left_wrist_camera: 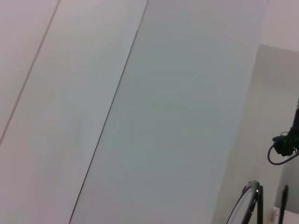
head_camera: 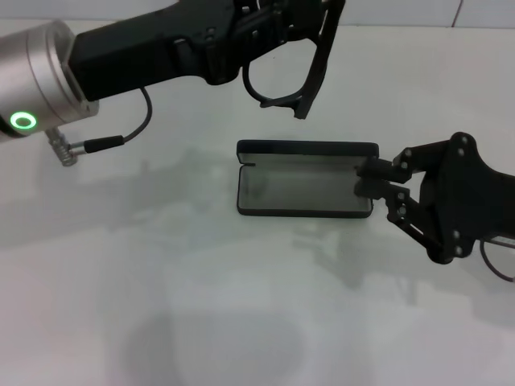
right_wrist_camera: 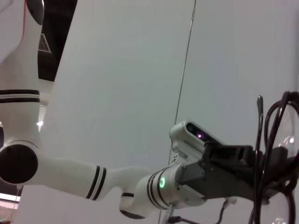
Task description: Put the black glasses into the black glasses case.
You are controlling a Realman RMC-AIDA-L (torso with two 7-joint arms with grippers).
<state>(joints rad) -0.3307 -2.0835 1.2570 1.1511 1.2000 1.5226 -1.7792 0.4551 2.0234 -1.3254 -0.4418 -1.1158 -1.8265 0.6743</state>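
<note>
Case stage done: the black glasses case [head_camera: 306, 181] lies open on the tabletop [head_camera: 161, 281], lid raised. The right claw [head_camera: 372, 178] is clamped on its end wall, steadying it. The left claw [head_camera: 302, 24] holds the black glasses [head_camera: 294, 80] aloft behind the case — not yet lowered in. Remaining: placement and release. The left claw's fingertips run out of frame; exact grip point unclear.

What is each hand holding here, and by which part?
Left hand carries the black glasses by their upper frame; right hand grips the black glasses case at its right end.
</note>
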